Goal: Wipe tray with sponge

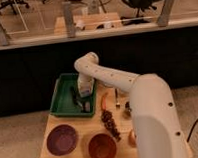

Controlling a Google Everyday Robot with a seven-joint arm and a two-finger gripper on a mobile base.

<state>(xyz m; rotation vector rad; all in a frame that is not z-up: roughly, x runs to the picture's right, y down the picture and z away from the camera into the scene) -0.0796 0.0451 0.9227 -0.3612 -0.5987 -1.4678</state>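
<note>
The green tray point(62, 100) lies on the far left part of the wooden table, its raised rim showing on the left and near sides. My gripper point(82, 101) hangs down from the white arm point(112, 79) into the right half of the tray, low over its floor. The sponge is hidden; nothing under or around the gripper can be told apart as one.
A purple bowl point(62, 139) and an orange-brown bowl point(102, 148) stand at the table's near edge. Right of the tray lie an orange carrot-like piece point(103, 101), a dark cluster point(111, 123) and small items point(128, 108). The arm's white body point(152, 125) covers the table's right side.
</note>
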